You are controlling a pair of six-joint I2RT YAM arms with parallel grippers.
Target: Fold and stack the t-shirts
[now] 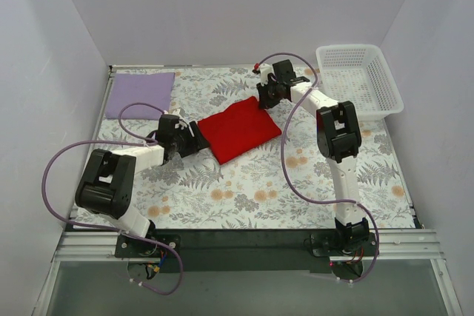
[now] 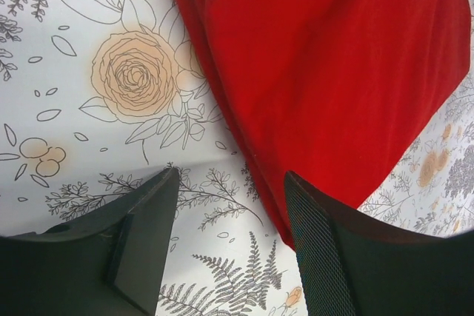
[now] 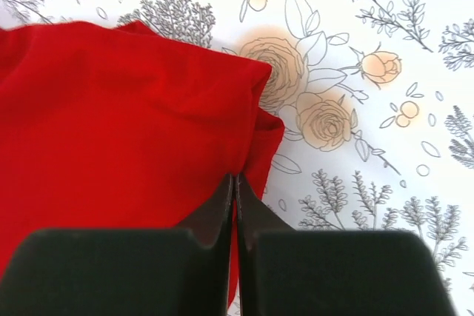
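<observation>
On tabletop (image 1: 244, 197) middle, toward far edge: folded red t-shirt (image 1: 241, 129); purple t-shirt (image 1: 139, 92) at far-left corner.
Left wrist: left gripper (image 2: 231, 183) jaws spread, straddling shirt edge; lower before closing.
Right wrist: right gripper (image 3: 235, 183) jaws pressed together, apparently pinching shirt corner; lift both evenly.

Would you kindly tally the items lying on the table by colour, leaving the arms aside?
Red: 1, the red shirt
Lavender: 1, the lavender shirt
White: 1, the white basket
Total: 3
</observation>
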